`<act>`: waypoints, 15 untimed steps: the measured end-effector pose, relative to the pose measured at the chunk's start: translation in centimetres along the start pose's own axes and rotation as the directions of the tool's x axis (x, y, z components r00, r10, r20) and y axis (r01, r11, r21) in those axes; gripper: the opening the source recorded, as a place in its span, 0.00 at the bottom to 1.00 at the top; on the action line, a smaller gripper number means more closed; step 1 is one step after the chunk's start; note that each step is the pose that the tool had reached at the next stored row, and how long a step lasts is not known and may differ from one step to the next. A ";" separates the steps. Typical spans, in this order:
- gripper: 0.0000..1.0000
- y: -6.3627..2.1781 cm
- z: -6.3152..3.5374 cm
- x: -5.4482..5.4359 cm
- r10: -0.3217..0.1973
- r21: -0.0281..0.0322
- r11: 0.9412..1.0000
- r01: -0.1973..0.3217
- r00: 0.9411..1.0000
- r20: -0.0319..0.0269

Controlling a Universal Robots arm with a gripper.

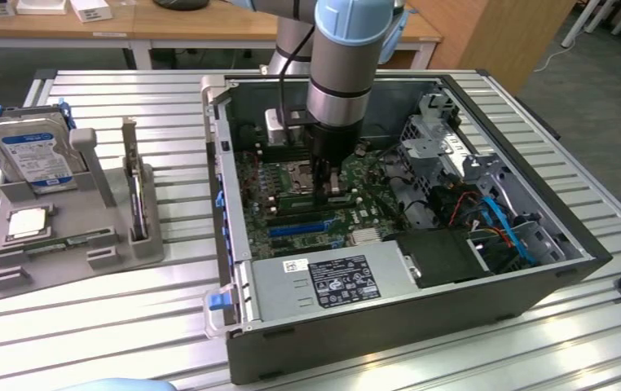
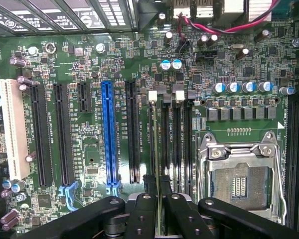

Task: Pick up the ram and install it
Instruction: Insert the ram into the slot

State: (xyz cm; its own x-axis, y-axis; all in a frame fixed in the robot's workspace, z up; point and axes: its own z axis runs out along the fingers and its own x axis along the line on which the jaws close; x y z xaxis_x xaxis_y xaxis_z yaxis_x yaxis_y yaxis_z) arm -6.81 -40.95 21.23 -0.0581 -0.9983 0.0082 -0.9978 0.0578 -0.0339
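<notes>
Open computer case (image 1: 236, 244) laid on its side on the slatted table (image 1: 125, 342), presumably to turn the motherboard (image 2: 89, 74) face-up for a straight approach from above. Arm reaching down inside, with the gripper (image 2: 157, 182) over the bank of black memory slots (image 2: 177, 144), between the blue expansion slot (image 2: 107, 134) and the empty processor socket (image 2: 239, 184).

Closed almost fully, leaving only a sliver of a gap, on the ram (image 2: 160, 214). Seen edge-on in the wrist view as a thin pale-green strip pinched between the two black fingers (image 2: 149, 189). Gripped by the flat faces near the upper edge, probably to leave the contact edge free and pointing down at the slots. Aligned lengthwise with the slots, judged necessary for entry into so narrow a channel. Positioned over the side of the bank nearer the blue slot, close to a white latch (image 2: 152, 95). Impossible to tell whether touching a slot or hanging just above it. Judged to be at the placing stage: picked up, not shown seated.

Well apart, at the exterior view's left: grey holder (image 1: 72, 252), apparently built to keep parts separated, each in its own pocket for easy grasping. Hard drive (image 1: 33, 151) standing on edge, tall card (image 1: 134, 187) with metal bracket upright, square silver chip (image 1: 28, 221) lying flat.
</notes>
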 end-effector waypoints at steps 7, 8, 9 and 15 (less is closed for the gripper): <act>0.13 0.00 0.05 0.0 0.000 0.000 1.000 0.000 1.000 0.000; 0.13 0.00 0.06 0.0 0.000 0.000 1.000 0.000 1.000 0.000; 0.13 0.00 0.06 0.0 0.000 0.000 1.000 0.000 1.000 0.000; 0.15 -0.01 0.08 0.0 0.000 0.001 1.000 0.000 1.000 0.001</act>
State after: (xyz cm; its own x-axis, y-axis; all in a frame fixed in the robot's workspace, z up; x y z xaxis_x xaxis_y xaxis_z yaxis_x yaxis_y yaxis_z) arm -6.79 -40.94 21.15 -0.0580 -0.9983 0.0077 -0.9977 0.0577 -0.0348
